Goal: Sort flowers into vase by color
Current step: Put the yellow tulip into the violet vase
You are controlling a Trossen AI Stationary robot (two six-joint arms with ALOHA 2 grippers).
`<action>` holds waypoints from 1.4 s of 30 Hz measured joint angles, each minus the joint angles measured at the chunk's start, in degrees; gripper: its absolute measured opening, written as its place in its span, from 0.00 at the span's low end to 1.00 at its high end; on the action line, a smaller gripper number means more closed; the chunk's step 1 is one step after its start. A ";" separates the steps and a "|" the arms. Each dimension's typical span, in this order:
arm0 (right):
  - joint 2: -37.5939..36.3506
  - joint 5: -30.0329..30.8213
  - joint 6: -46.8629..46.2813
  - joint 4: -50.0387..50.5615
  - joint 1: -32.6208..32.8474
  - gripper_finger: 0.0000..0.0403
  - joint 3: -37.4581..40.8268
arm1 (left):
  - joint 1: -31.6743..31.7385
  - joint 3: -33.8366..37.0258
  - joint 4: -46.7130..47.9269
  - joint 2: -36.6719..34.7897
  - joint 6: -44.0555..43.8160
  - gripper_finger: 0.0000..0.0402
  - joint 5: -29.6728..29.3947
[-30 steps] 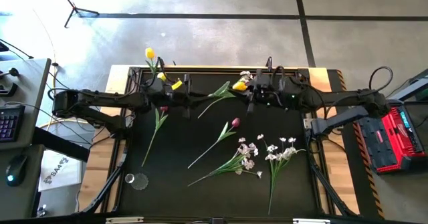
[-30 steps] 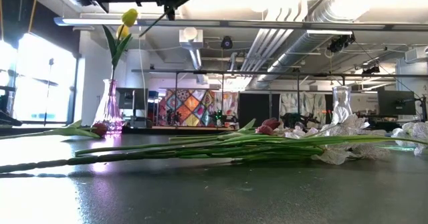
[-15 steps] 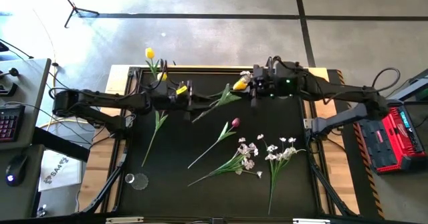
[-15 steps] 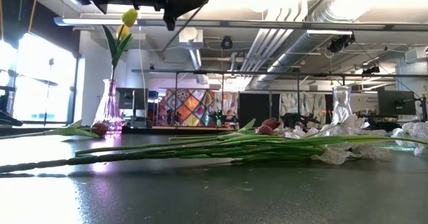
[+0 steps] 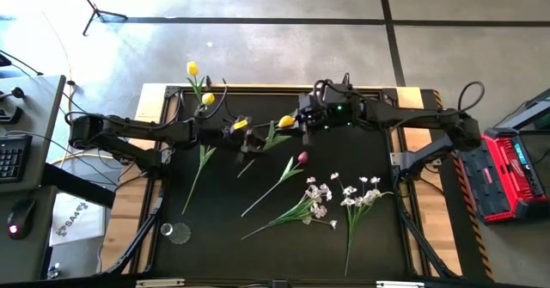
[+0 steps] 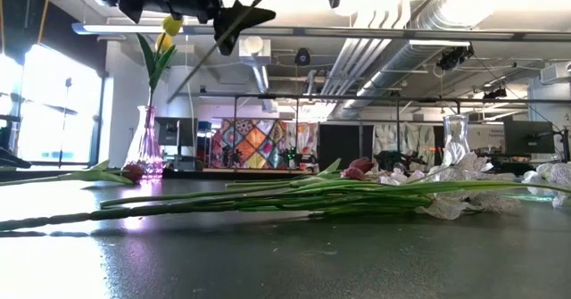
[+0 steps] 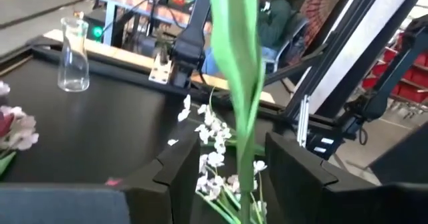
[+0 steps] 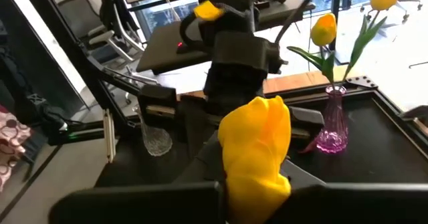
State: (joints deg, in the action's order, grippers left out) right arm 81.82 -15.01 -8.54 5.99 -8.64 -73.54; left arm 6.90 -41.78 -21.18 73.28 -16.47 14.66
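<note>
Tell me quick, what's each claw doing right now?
Left gripper: open around the tulip's stem.
Right gripper: shut on the yellow tulip.

Both arms stretched inward over the table's far side — left gripper point(image 5: 250, 139) part-open, right gripper point(image 5: 302, 125) clamped shut.

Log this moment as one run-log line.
stage: handover | right gripper: shut on yellow tulip | left gripper: open around stem | pink vase: two yellow tulips

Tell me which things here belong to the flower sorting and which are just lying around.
Job: yellow tulip held in the right pincer, the open left pincer around its stem; red tulip; white sprays; pink vase; clear vase.
Lying about: keyboard; mouse; red case.
</note>
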 joint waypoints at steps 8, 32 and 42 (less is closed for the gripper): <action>0.00 -1.28 -0.43 0.84 0.00 0.03 0.00 | 0.20 0.00 0.86 0.00 -2.39 0.15 -0.12; -16.48 18.74 -3.95 3.49 0.04 0.64 -0.11 | 0.20 0.00 -5.93 -14.44 18.61 0.00 -36.94; -16.47 21.87 -4.50 12.80 0.04 0.65 0.55 | 1.43 0.00 -6.54 -26.42 37.95 0.00 -55.53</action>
State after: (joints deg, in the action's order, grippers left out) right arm 65.35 6.85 -13.04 18.79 -8.60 -72.99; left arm 8.33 -41.78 -27.71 46.86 21.48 -40.88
